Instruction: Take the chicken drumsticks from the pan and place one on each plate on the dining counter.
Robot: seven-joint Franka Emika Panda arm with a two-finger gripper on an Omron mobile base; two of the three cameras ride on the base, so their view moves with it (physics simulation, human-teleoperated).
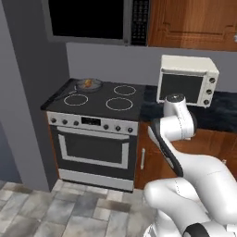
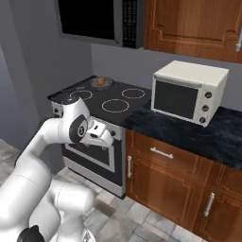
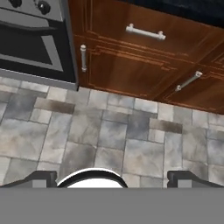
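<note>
The round shallow dark-grey metal frying pan (image 1: 89, 84) is sitting on the back-left burner of the black glass-topped stove (image 1: 99, 99), at about eleven o'clock from the arm in the left base view, its long dark handle (image 1: 65, 93) reaching toward the stove's left front corner. In it a golden-orange chicken drumstick (image 1: 88, 83) is showing; a second piece cannot be told apart at this size. In the right base view the pan (image 2: 100, 82) is lying at roughly twelve o'clock above the folded white arm (image 2: 71, 130).

The two-finger gripper (image 3: 112, 177) is pointing down at the grey stone floor tiles (image 3: 109, 131), its dark tips standing wide apart with nothing between them, presumably because the arm is resting tucked for travel. The white boxy toaster oven (image 2: 189, 92) is occupying the black marbled cabinet counter (image 2: 198, 134) at two o'clock. Judging by this, no drumstick is lifted yet; the reach to the pan is what comes first.
</note>
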